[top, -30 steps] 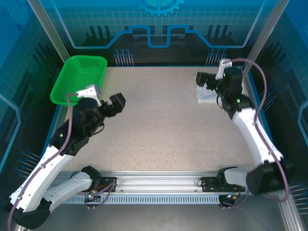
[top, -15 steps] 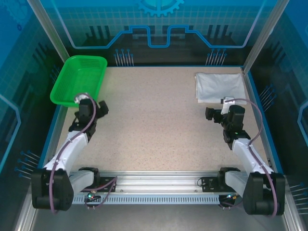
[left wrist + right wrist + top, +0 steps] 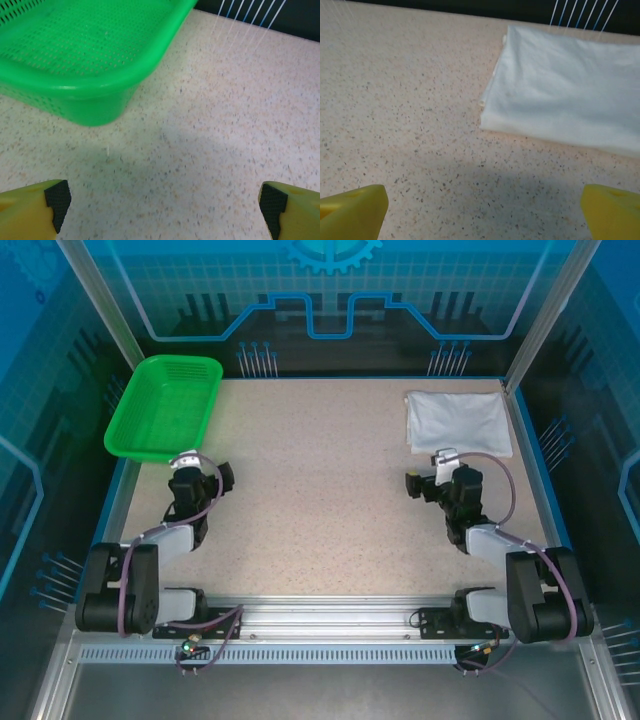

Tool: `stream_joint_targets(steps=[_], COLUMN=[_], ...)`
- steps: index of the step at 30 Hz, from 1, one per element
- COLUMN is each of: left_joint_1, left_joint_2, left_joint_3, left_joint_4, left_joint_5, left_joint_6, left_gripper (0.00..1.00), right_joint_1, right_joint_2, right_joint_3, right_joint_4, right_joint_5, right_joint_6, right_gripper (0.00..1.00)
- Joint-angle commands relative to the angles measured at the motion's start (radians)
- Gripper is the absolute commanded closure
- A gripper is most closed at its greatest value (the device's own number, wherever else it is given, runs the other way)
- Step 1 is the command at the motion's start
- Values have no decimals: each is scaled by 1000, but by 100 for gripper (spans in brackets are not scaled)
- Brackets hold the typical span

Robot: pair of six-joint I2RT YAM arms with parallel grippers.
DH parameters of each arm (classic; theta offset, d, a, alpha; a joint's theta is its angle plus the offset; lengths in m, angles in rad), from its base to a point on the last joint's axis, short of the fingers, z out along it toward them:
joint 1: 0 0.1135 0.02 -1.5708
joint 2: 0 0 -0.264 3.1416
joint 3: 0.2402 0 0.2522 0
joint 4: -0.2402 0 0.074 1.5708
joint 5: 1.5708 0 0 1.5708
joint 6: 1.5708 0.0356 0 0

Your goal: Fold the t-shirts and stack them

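A neat folded stack of white t-shirts (image 3: 458, 422) lies flat at the table's back right corner; in the right wrist view the t-shirts (image 3: 560, 100) lie ahead and to the right, apart from the fingers. My right gripper (image 3: 432, 477) rests low just in front of the stack, open, with bare table between its yellow fingertips (image 3: 362, 205). Over on the left, my left gripper (image 3: 205, 473) sits just in front of the green basket, open and empty, its fingertips (image 3: 57, 197) wide apart.
The green mesh basket (image 3: 165, 405) stands at the back left corner, and its near corner (image 3: 95, 107) is close ahead of the left fingers. Both arms are folded low over the near half of the speckled table (image 3: 320, 500).
Both arms have drawn back toward the near edge and folded down. The right gripper has come off the stack, which now lies uncovered. Both grippers stayed open.
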Motion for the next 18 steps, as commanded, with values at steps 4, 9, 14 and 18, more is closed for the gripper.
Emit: stream_joint_targets(steps=[4, 9, 14, 18], left_joint_1=[1, -21, -79, -43], left_joint_2=[106, 170, 227, 224], left_joint_3=[-38, -48, -28, 37], left_joint_4=[300, 381, 405, 276], left_joint_5=[97, 223, 187, 165], left_joint_6=[75, 153, 223, 166], left_gripper=[1, 1, 1, 1], right_joint_1=[-59, -14, 31, 33], right_joint_2=[74, 106, 155, 226], right_joint_3=[-53, -88, -154, -84], right_joint_4=[268, 363, 524, 469], right_joint_5=[-56, 37, 91, 165], right_joint_6=[28, 8, -22, 2], right_gripper=[0, 0, 0, 0])
